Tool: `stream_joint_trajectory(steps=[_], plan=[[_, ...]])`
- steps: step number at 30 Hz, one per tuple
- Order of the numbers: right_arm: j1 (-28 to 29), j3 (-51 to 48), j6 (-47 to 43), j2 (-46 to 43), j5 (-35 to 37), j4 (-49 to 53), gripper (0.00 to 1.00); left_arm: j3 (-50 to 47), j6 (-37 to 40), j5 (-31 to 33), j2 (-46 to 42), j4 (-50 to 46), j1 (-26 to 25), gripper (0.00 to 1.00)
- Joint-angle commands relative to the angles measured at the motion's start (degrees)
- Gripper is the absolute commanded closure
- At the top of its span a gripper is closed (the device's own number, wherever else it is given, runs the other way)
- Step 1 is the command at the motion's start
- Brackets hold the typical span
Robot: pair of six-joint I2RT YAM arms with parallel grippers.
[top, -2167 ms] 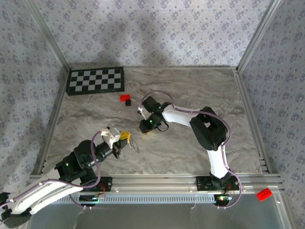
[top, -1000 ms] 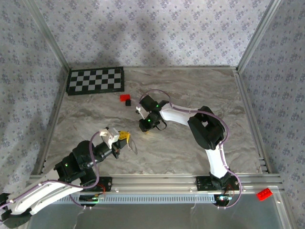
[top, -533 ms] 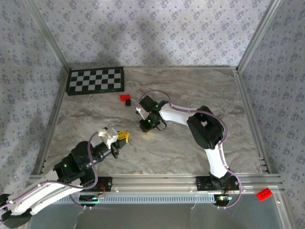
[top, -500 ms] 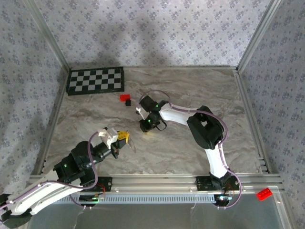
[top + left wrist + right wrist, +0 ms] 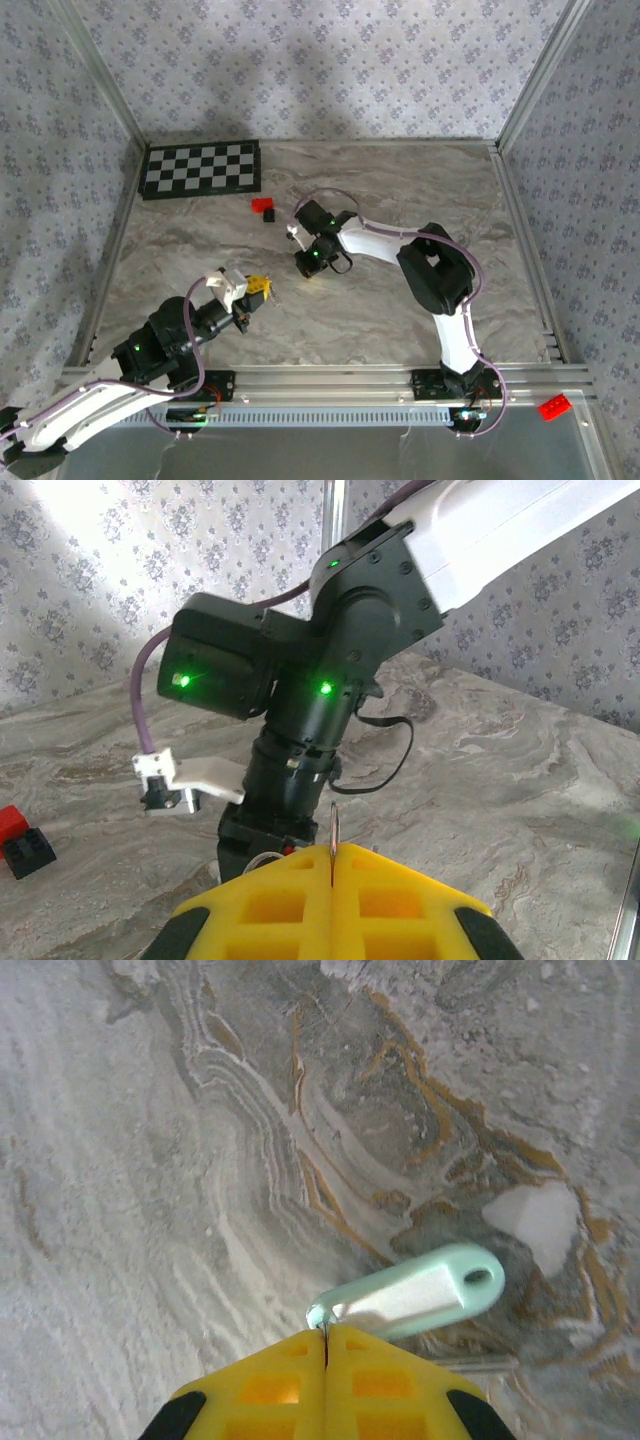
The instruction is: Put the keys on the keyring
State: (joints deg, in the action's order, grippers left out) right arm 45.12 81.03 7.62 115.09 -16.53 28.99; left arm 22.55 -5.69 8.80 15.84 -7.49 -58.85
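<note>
Two grippers are in view, both closed. The left gripper point(image 5: 257, 288) is raised above the near left part of the marbled table point(image 5: 400, 180). In its wrist view the yellow fingers point(image 5: 270, 910) meet along a straight seam. A thin sliver of metal, the keyring point(image 5: 332, 828), stands upright out of that seam and is seen edge-on. Its full shape cannot be told from this angle. The left gripper is therefore clamped on the keyring.

The right gripper point(image 5: 309, 268) points down at the table near its centre, not far from the left gripper. Its wrist view shows the yellow fingers point(image 5: 390, 1380) pressed together with no gap. The narrow tip of the key point(image 5: 415, 1292) sits right at the front of the seam and appears pinched there. The key is pale, flat and elongated, with a small hole at its far end. Its body lies low against the marble, angled away to the right of the fingers.

A small red-and-black block point(image 5: 263, 207) rests on the table beyond the right gripper, apart from both arms. A checkerboard point(image 5: 201, 167) lies flat at the far left corner.
</note>
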Motion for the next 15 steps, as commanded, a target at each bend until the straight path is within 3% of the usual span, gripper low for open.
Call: stream_joint_trajectory(steps=[1,8,15], plan=[[-0.3,-2.8,-2.6,-7.0,1.0,-2.6,1.00,1.4,-0.9,-0.6,-0.2,1.8,0.4,1.00],[-1.2,-11.7,-5.6,-19.7,1.1,-9.3,1.00,3.3,-0.3,-5.9,2.9,3.7,0.4,1.00],[-1.2,-23.9,-9.2,-36.7,-5.0,-20.3,1.00,6.3,1.1,-10.3,7.5,5.2,0.3,1.00]])
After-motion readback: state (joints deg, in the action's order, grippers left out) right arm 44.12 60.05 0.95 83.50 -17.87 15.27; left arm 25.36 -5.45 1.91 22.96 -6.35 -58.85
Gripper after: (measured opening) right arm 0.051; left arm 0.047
